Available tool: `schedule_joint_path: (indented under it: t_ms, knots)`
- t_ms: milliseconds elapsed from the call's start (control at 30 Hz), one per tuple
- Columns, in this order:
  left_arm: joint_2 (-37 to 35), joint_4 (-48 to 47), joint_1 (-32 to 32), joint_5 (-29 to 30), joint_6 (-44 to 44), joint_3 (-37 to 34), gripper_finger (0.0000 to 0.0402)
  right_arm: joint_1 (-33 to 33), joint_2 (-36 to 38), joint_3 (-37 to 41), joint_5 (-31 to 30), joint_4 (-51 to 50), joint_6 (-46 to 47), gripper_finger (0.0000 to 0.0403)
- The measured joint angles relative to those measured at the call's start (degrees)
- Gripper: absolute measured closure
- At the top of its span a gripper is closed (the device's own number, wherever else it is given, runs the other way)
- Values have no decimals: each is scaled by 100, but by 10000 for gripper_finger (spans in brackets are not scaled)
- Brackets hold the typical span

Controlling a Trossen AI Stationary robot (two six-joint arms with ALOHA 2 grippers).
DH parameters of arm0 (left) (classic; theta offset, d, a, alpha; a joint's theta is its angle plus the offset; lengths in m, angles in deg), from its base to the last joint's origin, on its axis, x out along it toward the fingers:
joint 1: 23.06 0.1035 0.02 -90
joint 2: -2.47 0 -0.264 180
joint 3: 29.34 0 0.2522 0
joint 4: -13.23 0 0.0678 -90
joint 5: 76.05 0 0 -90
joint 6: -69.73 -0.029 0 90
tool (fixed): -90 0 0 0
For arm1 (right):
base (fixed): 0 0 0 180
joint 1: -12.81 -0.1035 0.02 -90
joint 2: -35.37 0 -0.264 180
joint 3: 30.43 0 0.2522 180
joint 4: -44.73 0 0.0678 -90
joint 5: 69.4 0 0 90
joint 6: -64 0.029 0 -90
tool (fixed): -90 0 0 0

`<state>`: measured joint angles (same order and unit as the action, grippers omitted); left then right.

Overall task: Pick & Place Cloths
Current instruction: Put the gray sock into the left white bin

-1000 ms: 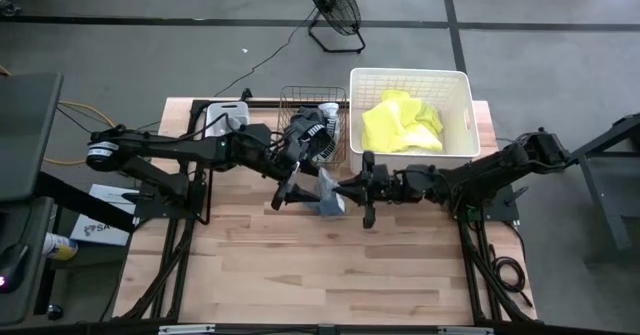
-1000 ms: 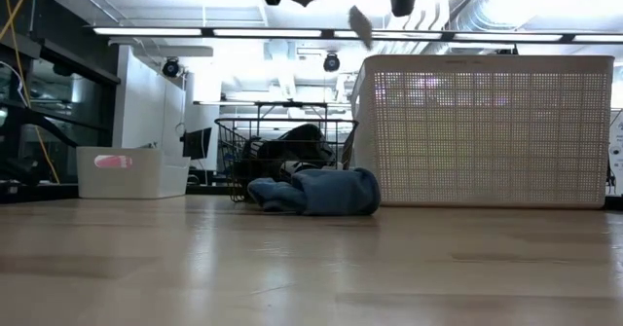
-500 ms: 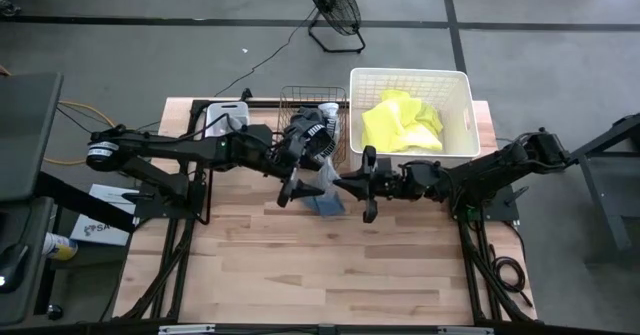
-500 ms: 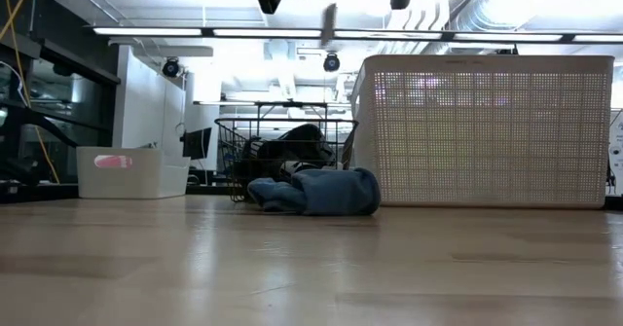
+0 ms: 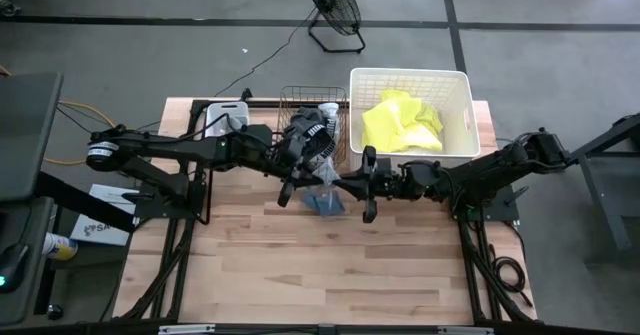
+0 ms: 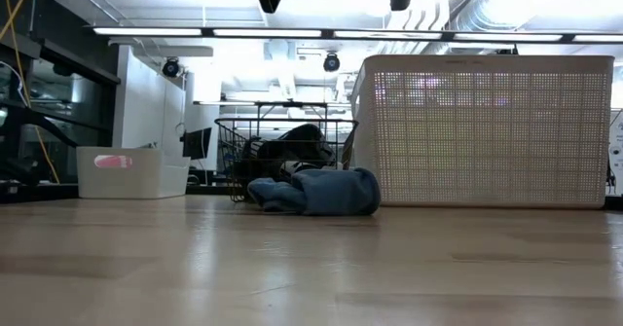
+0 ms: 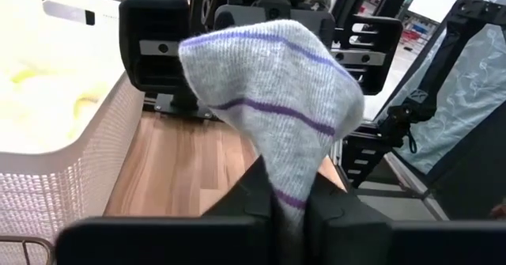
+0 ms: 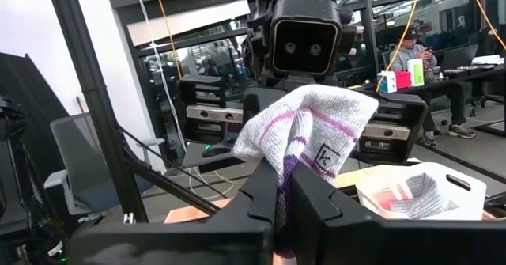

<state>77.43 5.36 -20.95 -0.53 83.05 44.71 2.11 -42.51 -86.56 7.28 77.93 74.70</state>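
Note:
High over the table's middle, a grey sock with purple stripes (image 5: 327, 175) hangs between my two grippers, which face each other. My left gripper (image 5: 305, 182) is shut on it from one side and my right gripper (image 5: 346, 183) from the other. The sock bunches up as a hump in the left wrist view (image 7: 273, 91) and in the right wrist view (image 8: 308, 126). A blue-grey cloth (image 5: 322, 204) lies heaped on the table below them, in front of the wire basket (image 6: 316, 192). My left gripper pinches one end of the sock (image 7: 292, 195) between its two fingers, coming level from the table's left. The sock is clear of the table and bulges slack past the fingertips. My right gripper pinches the sock's other end (image 8: 286, 178) between its two fingers, coming level from the table's right. The sock stands slack above the fingers, lifted clear.
A copper wire basket (image 5: 300, 97) with dark cloths (image 5: 312, 140) stands at the back. To its right, a large white tub (image 5: 410, 72) holds a neon-yellow cloth (image 5: 400, 125). A small white tub (image 5: 222, 115) sits at the back left. The table's near half is bare wood.
My left gripper has shut on the free end of the sock, which hung slanting below my right gripper a second ago. That end has swung up and now sits between the left fingers. The blue-grey cloth has not moved.

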Motion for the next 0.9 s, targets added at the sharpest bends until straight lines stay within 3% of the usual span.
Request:
schedule_joint_path:
  t_ms: [433,900]
  knots:
    - [0,-2,11,9,-1,0,397,-7,0,0,192,0,21,343]
    - [0,-31,11,436,2,0,400,-6,79,0,348,-250,585,155]
